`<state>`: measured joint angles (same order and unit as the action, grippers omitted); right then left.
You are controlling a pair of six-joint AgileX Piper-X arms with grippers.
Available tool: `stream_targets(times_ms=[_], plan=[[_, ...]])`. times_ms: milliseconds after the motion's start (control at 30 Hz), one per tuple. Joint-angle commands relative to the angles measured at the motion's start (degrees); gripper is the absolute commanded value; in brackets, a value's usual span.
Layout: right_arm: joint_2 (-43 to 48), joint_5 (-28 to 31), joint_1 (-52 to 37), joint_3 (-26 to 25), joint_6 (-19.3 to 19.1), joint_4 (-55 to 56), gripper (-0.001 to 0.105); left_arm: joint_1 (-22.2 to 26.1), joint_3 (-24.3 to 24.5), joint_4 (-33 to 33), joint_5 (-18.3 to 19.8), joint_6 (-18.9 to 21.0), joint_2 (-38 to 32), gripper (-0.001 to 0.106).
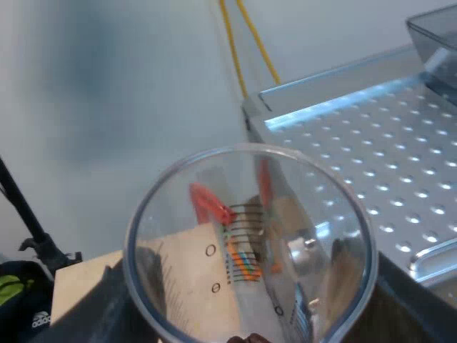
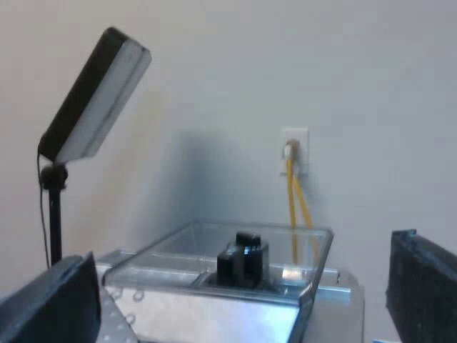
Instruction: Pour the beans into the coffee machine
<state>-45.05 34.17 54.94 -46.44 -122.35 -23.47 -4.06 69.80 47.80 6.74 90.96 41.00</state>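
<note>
**Setting:** pale wall [image 2: 357,71]; socket [image 2: 295,146] with yellow cables [image 2: 296,200]; light panel [image 2: 93,96] on a stand; wooden counter [image 1: 78,286].

**Item 1, measuring glass [image 1: 250,243]:** mouth turned to the left wrist camera, held up above the counter, near the edge of the espresso machine [image 1: 385,164] and its perforated top. A few dark brown beans visible inside; the printed scale reads straight through it.

**Item 2, bean hopper [image 2: 214,232]:** clear tub on the machine's top, far from the glass. Black fitting at its centre. Whether it holds beans cannot be told.

**Item 3, left claw:** state cannot be told.

**Item 4, right claw [image 2: 239,271]:** spread wide, holding nothing, facing the hopper.

**Status:** the glass still holds beans, so the pour is not yet done. Likely remaining: bringing the glass to the hopper and pouring the beans in.
</note>
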Motion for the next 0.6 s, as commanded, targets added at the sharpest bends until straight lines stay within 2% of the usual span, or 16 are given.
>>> stream_targets(times_ms=[33,200,300,400,600], plan=[[0.31,0.67,-0.08,-0.72,-0.92,-2.37,0.082,-0.43,0.54,0.78,-0.96,0.06,0.05,0.006],[0.31,-0.69,-0.08,-0.72,-0.92,-1.36,0.082,-0.43,0.69,0.51,-0.96,0.06,0.39,0.006],[0.31,-0.69,-0.08,-0.72,-0.92,-1.37,0.082,-0.43,2.15,1.55,-0.96,0.06,1.71,0.002],[0.31,-0.69,-0.08,-0.72,-0.92,-1.37,0.082,-0.43,5.2,1.59,-0.96,0.06,4.2,0.0],[0.31,-0.69,-0.08,-0.72,-0.92,-1.37,0.082,-4.56,13.27,3.67,-0.96,-0.05,10.81,0.0]])
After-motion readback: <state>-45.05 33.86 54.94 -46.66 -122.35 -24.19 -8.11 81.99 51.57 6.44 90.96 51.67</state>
